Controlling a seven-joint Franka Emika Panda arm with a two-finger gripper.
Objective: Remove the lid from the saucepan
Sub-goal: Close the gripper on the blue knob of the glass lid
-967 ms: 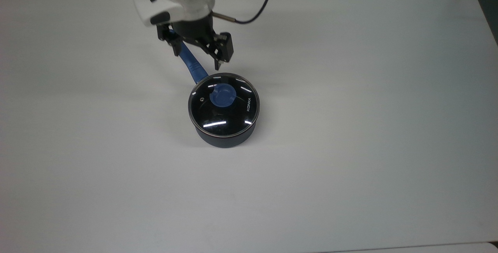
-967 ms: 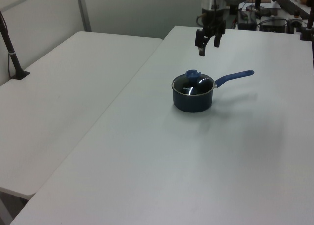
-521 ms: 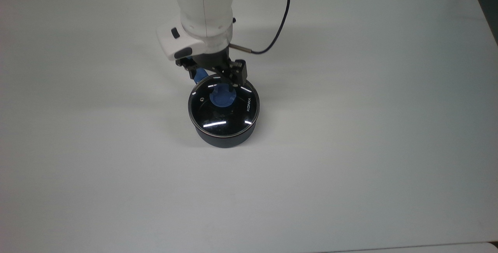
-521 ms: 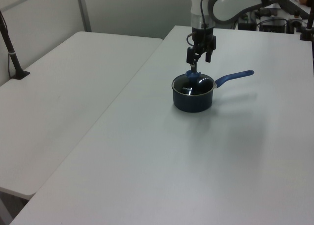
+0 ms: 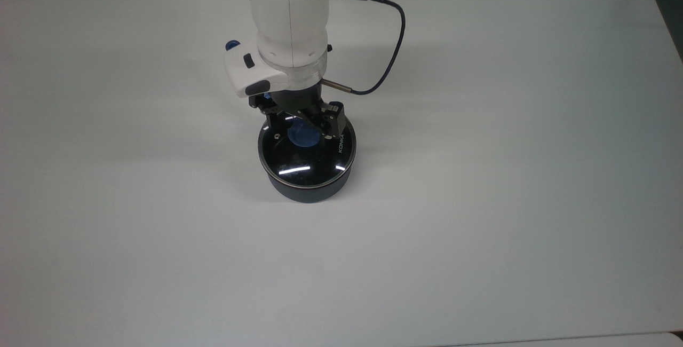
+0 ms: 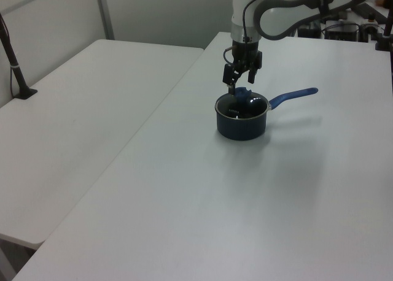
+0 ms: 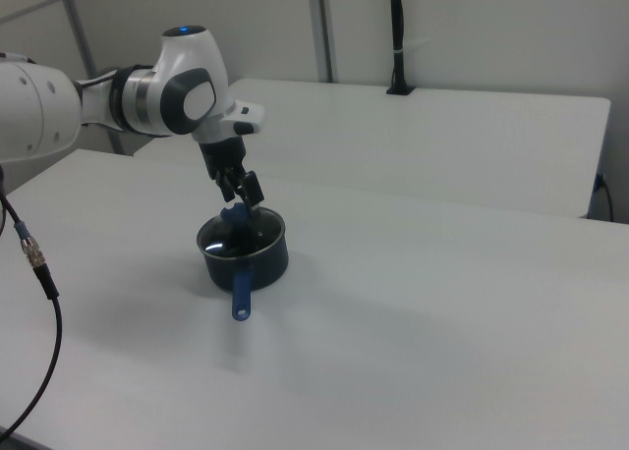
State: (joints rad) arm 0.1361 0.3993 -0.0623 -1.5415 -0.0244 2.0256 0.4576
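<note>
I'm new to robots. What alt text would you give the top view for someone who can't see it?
A white robot arm's open gripper hangs with a finger on either side of the blue knob on a glass lid, which sits on a dark saucepan. The saucepan stands on a white table.

Gripper over the lidded saucepan on a white table

The gripper [image 6: 238, 84] hangs from the white arm [image 6: 288, 0] just above the blue knob [image 6: 242, 95] of the lid [image 6: 241, 107], fingers apart, possibly straddling it. The saucepan [image 6: 241, 123] sits on the table [image 6: 288, 189], its blue handle [image 6: 293, 96] pointing to the left view's right.
</note>
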